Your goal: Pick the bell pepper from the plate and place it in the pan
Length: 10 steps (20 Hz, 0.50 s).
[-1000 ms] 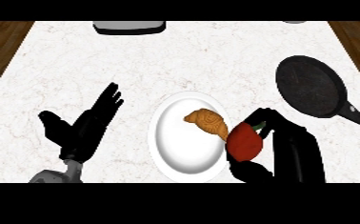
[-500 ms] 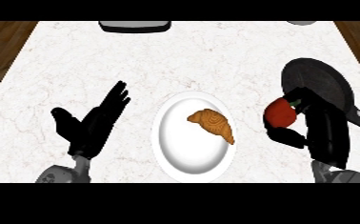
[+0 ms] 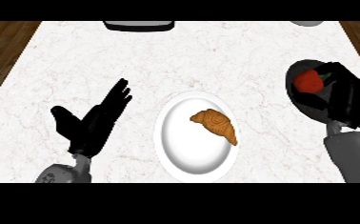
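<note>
The red bell pepper (image 3: 308, 81) is over the black pan (image 3: 304, 105) at the right edge of the counter, and my right hand (image 3: 341, 92) is curled round it. Whether the pepper touches the pan's bottom I cannot tell. The white plate (image 3: 184, 151) lies in the middle near the front, with a golden croissant (image 3: 215, 124) on it. My left hand (image 3: 95, 120) rests open at the lower left, fingers up, left of the plate.
A dark tray-like object (image 3: 138, 25) sits at the counter's far edge, and a grey item (image 3: 308, 23) shows at the far right corner. Wooden floor borders the marble counter (image 3: 197, 61) at both upper corners.
My right hand has carried the pepper off the plate's right rim and to the right, over the pan. The left hand has hardly moved.
</note>
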Available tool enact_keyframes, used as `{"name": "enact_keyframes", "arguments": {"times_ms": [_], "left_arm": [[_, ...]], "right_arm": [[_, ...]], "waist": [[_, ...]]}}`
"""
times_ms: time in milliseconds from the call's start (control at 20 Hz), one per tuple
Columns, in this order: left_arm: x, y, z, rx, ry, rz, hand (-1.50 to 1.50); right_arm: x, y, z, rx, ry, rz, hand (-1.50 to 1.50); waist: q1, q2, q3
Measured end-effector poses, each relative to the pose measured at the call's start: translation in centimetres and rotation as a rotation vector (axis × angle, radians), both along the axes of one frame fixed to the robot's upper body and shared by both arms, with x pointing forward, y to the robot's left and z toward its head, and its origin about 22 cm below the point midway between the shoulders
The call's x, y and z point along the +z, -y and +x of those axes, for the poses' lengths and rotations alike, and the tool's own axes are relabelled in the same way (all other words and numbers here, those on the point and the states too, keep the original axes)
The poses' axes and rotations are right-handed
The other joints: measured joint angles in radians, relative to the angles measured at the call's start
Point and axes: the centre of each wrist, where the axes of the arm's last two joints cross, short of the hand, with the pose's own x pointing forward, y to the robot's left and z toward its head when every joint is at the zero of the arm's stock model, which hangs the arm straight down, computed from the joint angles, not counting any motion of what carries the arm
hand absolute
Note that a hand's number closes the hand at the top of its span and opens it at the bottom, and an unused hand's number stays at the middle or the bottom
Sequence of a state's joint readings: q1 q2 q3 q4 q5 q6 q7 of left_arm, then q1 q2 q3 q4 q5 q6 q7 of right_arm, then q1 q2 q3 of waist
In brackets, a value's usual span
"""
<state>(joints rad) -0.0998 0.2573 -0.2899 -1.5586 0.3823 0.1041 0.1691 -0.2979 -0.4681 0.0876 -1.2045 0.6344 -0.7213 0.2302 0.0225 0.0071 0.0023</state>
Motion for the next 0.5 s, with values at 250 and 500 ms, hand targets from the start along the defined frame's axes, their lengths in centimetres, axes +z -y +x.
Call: {"name": "enact_keyframes", "arguments": {"times_ms": [250, 500], "left_arm": [[0.0, -0.5, 0.2, -0.001, -0.008, -0.001, 0.0], [-0.1, 0.0, 0.3, -0.013, -0.001, 0.0, 0.0]], "right_arm": [[-0.9, 3.7, 2.3, -0.052, 0.046, 0.018, 1.5], [-1.5, 7.1, 3.4, -0.069, 0.068, 0.023, 1.5]], "waist": [[0.002, 0.002, 0.0], [0.01, 0.006, 0.002]]}}
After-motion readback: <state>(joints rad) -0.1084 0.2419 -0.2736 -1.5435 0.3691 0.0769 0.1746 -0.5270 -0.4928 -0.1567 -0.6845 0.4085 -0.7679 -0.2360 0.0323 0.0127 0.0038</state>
